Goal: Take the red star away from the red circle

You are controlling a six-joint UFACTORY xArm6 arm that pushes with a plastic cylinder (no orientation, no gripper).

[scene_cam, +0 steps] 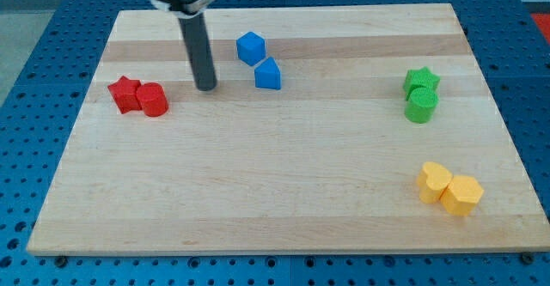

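The red star (125,93) lies at the view's left on the wooden board, touching the red circle (154,100), which sits just to its right. My tip (205,88) stands on the board to the right of the red circle, a short gap away, and slightly higher in the view. It touches no block.
A blue cube (250,47) and a blue triangular block (268,74) lie right of my tip. A green star (422,82) and green circle (421,106) sit at the right. A yellow heart (434,182) and yellow hexagon (461,195) lie at the lower right.
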